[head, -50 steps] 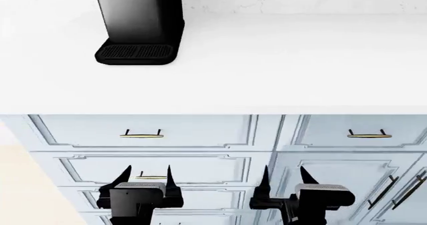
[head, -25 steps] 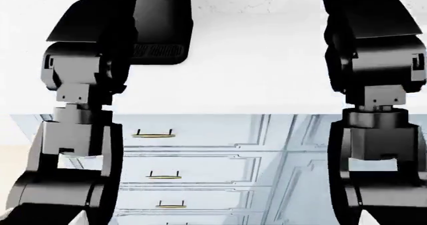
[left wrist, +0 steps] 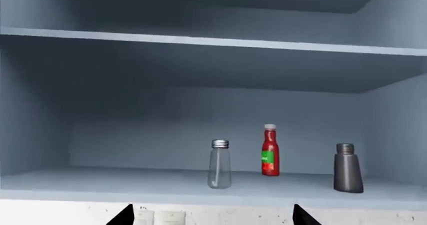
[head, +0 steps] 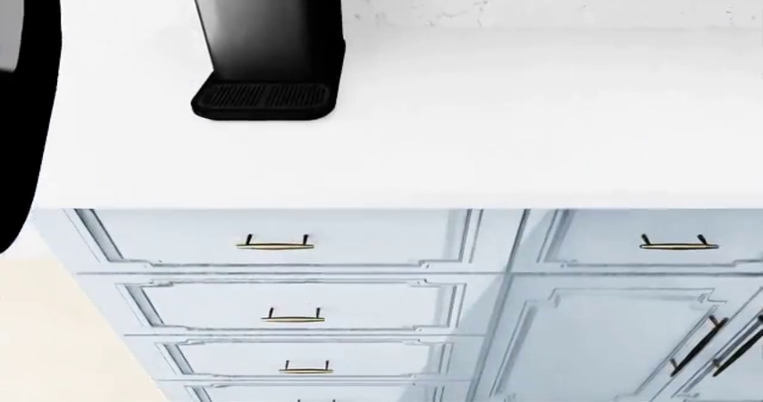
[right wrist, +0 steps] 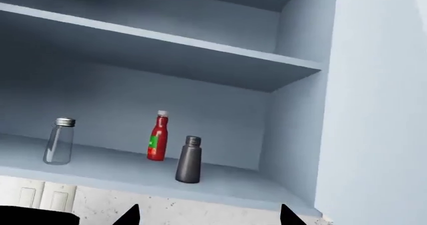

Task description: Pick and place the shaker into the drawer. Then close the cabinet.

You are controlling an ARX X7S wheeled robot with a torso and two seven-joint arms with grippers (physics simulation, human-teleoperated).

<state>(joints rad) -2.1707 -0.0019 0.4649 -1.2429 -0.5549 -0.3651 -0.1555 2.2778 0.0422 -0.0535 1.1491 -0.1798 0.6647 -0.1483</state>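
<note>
Open pale-blue wall cabinet [left wrist: 373,115], lower shelf [left wrist: 133,182] carrying three items. Take the red sauce bottle [left wrist: 269,150] as your landmark: the grey shaker [left wrist: 347,168] stands apart from it toward the cabinet's side wall and nearer the shelf's front edge; a clear glass shaker [left wrist: 219,163] stands on its other side. Your left gripper [left wrist: 212,216] and right gripper [right wrist: 208,216] each show two dark fingertips spread wide, holding nothing, below the shelf. Below you, a white counter [head: 501,125] bears a black coffee machine [head: 267,45] above shut drawers [head: 280,241].
</note>
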